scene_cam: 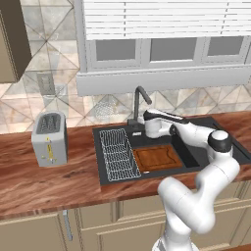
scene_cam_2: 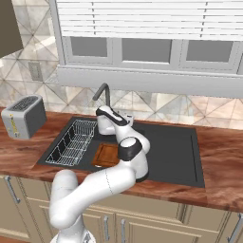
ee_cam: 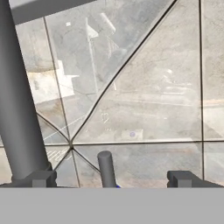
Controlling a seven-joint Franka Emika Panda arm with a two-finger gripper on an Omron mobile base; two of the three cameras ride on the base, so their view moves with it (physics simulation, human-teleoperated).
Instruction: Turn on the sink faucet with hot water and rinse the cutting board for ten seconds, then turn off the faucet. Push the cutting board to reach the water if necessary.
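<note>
The dark grey sink faucet (scene_cam: pixel 139 100) rises at the back of the black sink (scene_cam: pixel 98 162). My gripper (ee_cam: pixel 113 179) hovers open just right of the faucet's stem (ee_cam: pixel 17 109), facing the tiled wall. The faucet's small lever (ee_cam: pixel 105 168) stands between the fingertips (ee_cam: pixel 186 178), touching neither. From the left base camera, the white hand (scene_cam: pixel 152 125) sits low beside the faucet base. The reddish-brown cutting board (scene_cam: pixel 157 158) lies flat in the basin, in front of and below the hand; it also shows under the arm (scene_cam_2: pixel 107 155). The water is out of view.
A silver wire rack (scene_cam: pixel 117 153) fills the sink's left part, next to the board. A grey toaster (scene_cam: pixel 49 138) stands on the wooden counter (scene_cam: pixel 49 181) to the left. The tiled wall and window sill (scene_cam: pixel 162 78) rise close behind the faucet.
</note>
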